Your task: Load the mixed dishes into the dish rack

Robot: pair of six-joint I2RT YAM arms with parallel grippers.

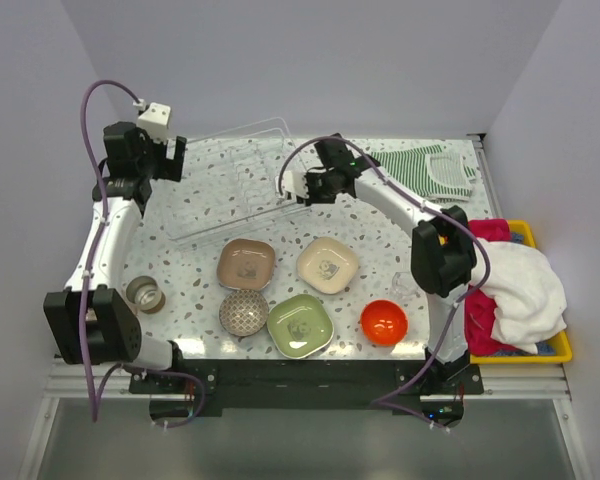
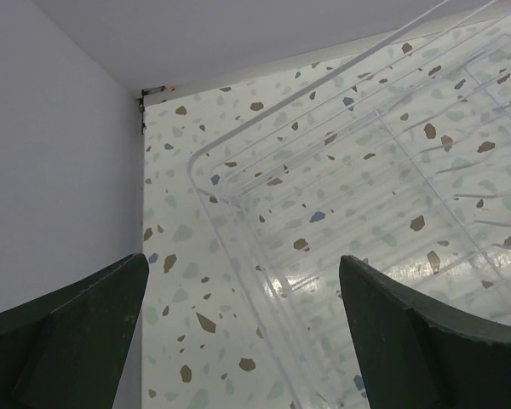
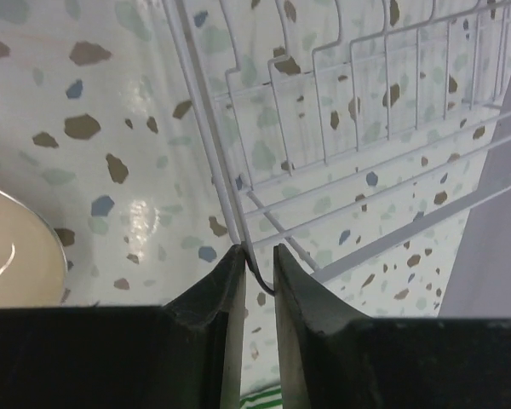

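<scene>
The dish rack (image 1: pixel 238 180) sits at the far centre of the table (image 1: pixel 185 262). The right gripper (image 3: pixel 257 256) is pinched onto a rim wire on the rack's right side. The left gripper (image 2: pixel 243 273) hangs empty with its jaws wide apart over the rack's far-left corner. Nearer lie 3 plates: a brown plate (image 1: pixel 246 263), a cream plate (image 1: pixel 328 265) and a green plate (image 1: pixel 300 325). With them are 2 bowls: a grey patterned bowl (image 1: pixel 244 312) and an orange-red bowl (image 1: pixel 384 321).

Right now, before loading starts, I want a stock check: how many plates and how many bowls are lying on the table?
Rounded-square plates: 3 (brown plate, cream plate, green plate)
Bowls: 2 (grey patterned bowl, orange-red bowl)
Total: 5
</scene>
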